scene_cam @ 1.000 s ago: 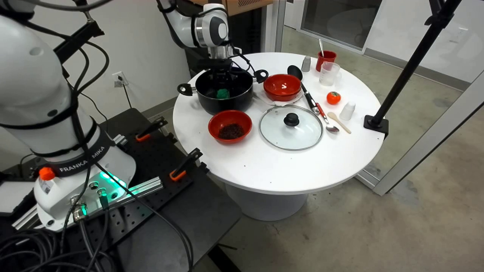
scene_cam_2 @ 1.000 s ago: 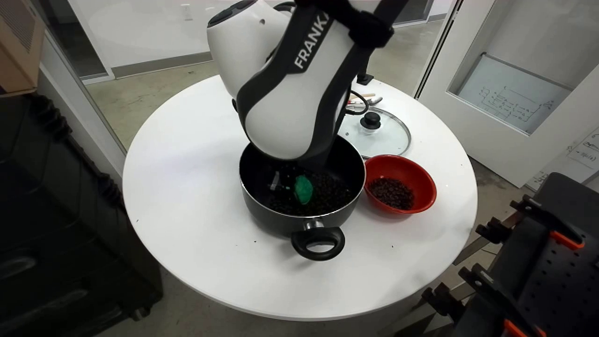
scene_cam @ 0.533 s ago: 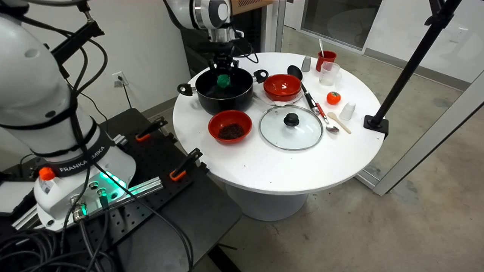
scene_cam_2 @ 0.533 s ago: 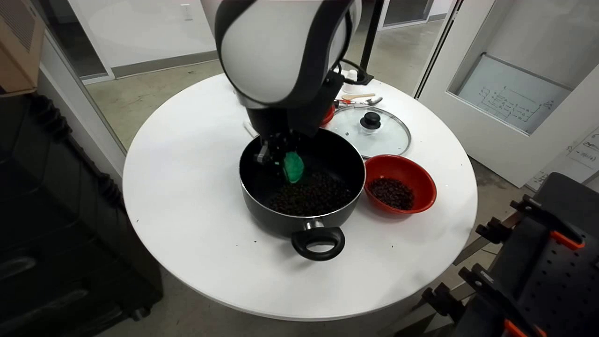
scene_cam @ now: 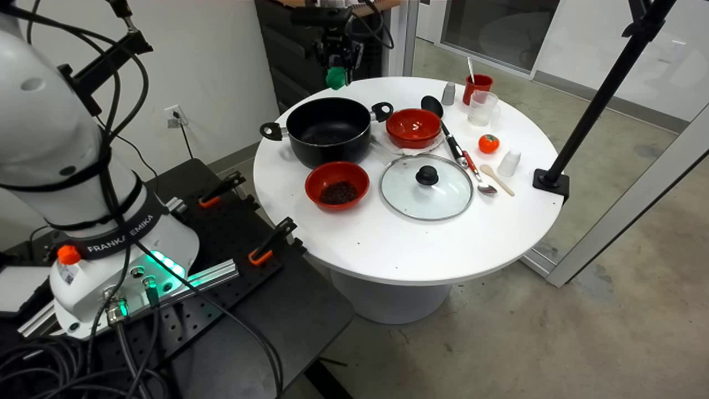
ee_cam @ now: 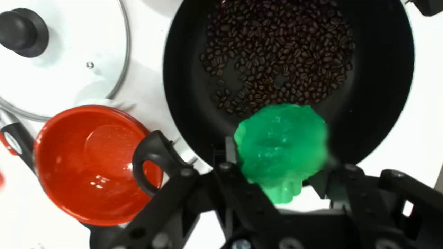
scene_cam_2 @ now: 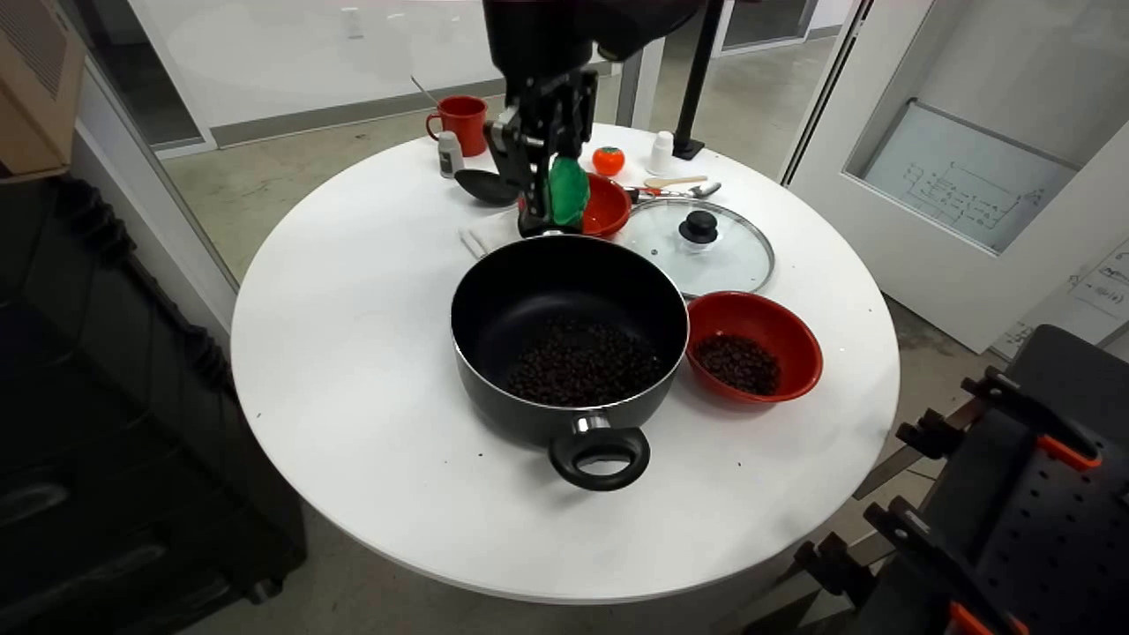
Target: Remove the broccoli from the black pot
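Note:
The broccoli is a bright green lumpy piece held by my gripper up in the air above the far side of the black pot. In an exterior view the broccoli shows beyond the pot's far rim, in front of red bowls. In the wrist view my gripper has one finger on each side of the broccoli, its stem pointing toward the palm. The right finger's contact is blurred. The pot holds dark coffee beans on its bottom.
A red bowl with beans stands beside the pot. Stacked red bowls stand by a pot handle. A glass lid, ladle, tomato, spoons, red mug and shakers lie around. A black pole stands at the table's edge.
My gripper has risen out of the pot with the broccoli in it and moved toward the pot's far side in an exterior view. The pot, bowls and lid have not moved.

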You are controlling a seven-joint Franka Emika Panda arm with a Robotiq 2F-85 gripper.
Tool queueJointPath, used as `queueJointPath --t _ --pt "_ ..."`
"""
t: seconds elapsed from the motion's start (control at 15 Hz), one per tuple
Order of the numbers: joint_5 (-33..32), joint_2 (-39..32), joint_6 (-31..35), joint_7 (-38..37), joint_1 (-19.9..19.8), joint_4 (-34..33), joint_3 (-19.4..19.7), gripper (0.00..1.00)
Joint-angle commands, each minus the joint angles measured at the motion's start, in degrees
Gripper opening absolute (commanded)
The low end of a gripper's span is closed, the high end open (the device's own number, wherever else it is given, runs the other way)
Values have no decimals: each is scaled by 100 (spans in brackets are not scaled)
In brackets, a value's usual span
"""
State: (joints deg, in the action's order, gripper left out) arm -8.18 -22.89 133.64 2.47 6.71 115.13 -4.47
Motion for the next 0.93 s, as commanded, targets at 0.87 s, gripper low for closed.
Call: queueJointPath --t 0.87 --pt "563 -20 -134 -1029 -1373 -322 1236 23"
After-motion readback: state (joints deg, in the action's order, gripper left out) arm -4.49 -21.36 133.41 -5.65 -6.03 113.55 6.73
